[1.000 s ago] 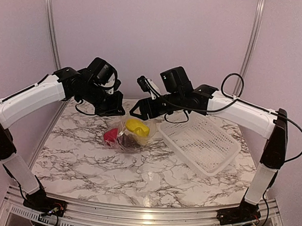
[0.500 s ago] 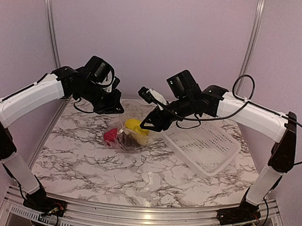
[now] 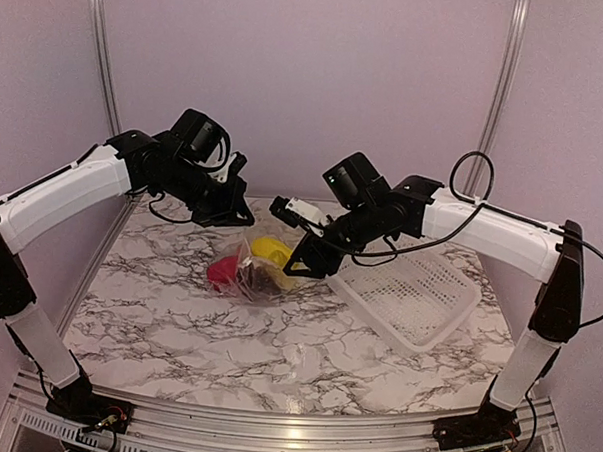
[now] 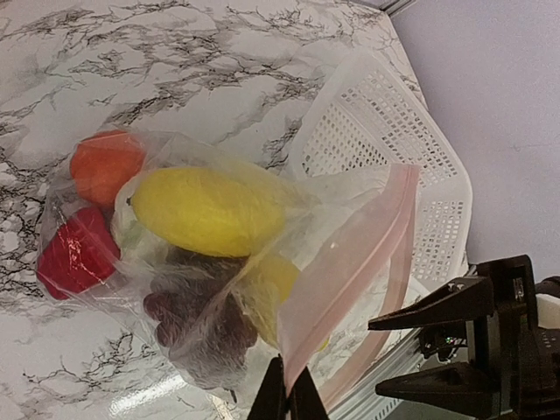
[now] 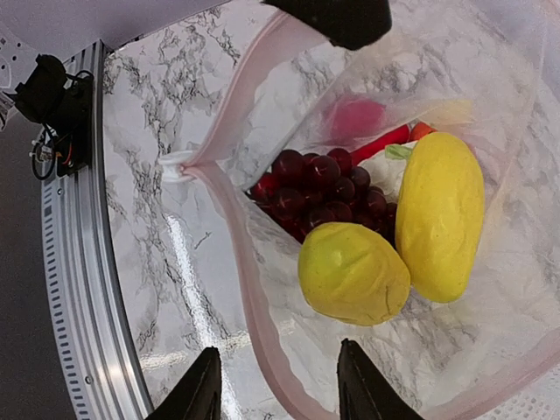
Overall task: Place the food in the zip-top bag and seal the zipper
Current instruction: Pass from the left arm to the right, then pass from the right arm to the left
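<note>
from above, the left gripper (image 3: 240, 219) hangs over the far part of the marble-patterned table (image 3: 177, 331), clenched on the raised lip of the zip-top bag (image 3: 254, 274). the bag sits mid-table, just left of the white lattice basket (image 3: 419, 291). holding that lip up likely stops the limp mouth from collapsing. the right gripper (image 3: 305, 261) dips at the bag's right edge. in the left wrist view, the fingertips pinch the zipper (image 4: 350, 254), a flat pale-pink strip. the thin, crinkly clear film drapes from it over the food, all of it inside: a smooth yellow piece (image 4: 210, 210), the round orange fruit (image 4: 105, 166), the glossy red piece (image 4: 77, 254) and the knobbly dark grape bunch (image 4: 192, 324). in the right wrist view, the right gripper's jaws stand apart, released, straddling the near stretch of the pink strip without clearly touching it. they are probably lined up to press the seal shut. the mouth gapes wide, with a small white tab (image 5: 175, 164) at its corner. a second, dimpled yellow piece (image 5: 350, 271) lies beside the grapes.
</note>
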Robot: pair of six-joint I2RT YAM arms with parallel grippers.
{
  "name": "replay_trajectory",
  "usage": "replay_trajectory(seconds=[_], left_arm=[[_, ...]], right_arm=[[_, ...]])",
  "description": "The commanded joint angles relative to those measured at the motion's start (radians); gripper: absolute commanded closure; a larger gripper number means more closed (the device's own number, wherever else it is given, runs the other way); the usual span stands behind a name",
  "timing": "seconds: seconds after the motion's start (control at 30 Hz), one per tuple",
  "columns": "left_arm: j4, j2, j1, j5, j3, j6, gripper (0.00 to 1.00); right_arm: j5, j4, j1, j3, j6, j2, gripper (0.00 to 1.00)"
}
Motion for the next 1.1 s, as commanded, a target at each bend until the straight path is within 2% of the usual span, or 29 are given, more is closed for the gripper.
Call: replay_trajectory(seconds=[0.0,0.13,0.2,0.27,0.3,0.4,0.43,0.57,0.7,0.93,1.07], left_arm=[[0.023,0.008,0.007,0.026,0.042,0.015,1.00],[0.022,0.005,0.008,0.034,0.044,0.015,1.00],[0.022,0.000,0.007,0.034,0.040,0.014,1.00],[0.022,-0.005,0.007,0.037,0.037,0.016,0.99],[0.023,-0.007,0.007,0.034,0.034,0.016,0.96],[0.029,-0.038,0.007,-0.022,0.011,0.015,0.76],[0.050,-0.059,0.007,-0.040,-0.004,0.029,0.71],[0.210,-0.212,0.007,-0.145,-0.118,0.104,0.60],[0.423,-0.404,0.007,-0.087,-0.331,0.147,0.50],[0.551,-0.601,0.004,0.022,-0.597,0.207,0.48],[0.599,-0.670,-0.005,0.084,-0.700,0.284,0.47]], right_arm=[[0.031,-0.025,0.013,0.051,-0.057,0.059,0.57],[0.036,-0.027,0.030,0.074,-0.064,0.096,0.57],[0.052,-0.027,0.041,0.085,-0.061,0.113,0.61],[0.051,-0.022,0.044,0.098,-0.050,0.120,0.71],[0.048,-0.014,0.045,0.100,-0.042,0.118,0.78],[0.041,0.020,0.045,0.099,-0.020,0.099,0.98],[0.036,0.027,0.045,0.101,-0.010,0.092,1.00],[0.030,0.032,0.045,0.117,0.058,0.053,1.00],[-0.003,0.075,0.045,0.125,0.271,0.003,1.00],[0.026,0.050,0.044,0.148,0.320,0.011,1.00],[-0.010,0.167,0.045,0.036,0.389,-0.051,1.00]])
